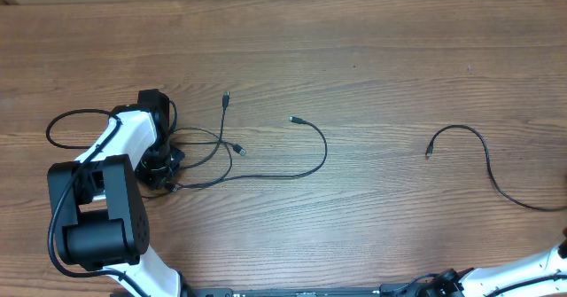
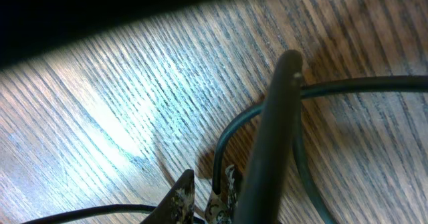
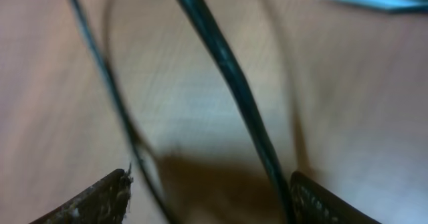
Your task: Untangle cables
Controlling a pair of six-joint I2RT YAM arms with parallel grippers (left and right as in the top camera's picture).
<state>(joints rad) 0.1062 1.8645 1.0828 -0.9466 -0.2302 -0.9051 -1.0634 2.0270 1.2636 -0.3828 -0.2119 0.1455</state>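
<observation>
Where the left arm [image 1: 124,146] reaches down in the overhead view, tangled cables [image 1: 221,151] lie left of centre on the worktop [image 1: 372,226]; a separate cable [image 1: 483,160] lies well to the right.
Left wrist: left claw [image 2: 205,196] narrow, pinching a thin strand [image 2: 217,150].
Right wrist: right claw [image 3: 210,197] wide, blurred cables crossing between its fingers, ungripped.

Wooden table [image 1: 372,40] under black cables [image 1: 325,151]

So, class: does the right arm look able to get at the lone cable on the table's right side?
Probably yes: the right gripper is open with a cable, likely that one, between its fingers; nothing covers it.
</observation>
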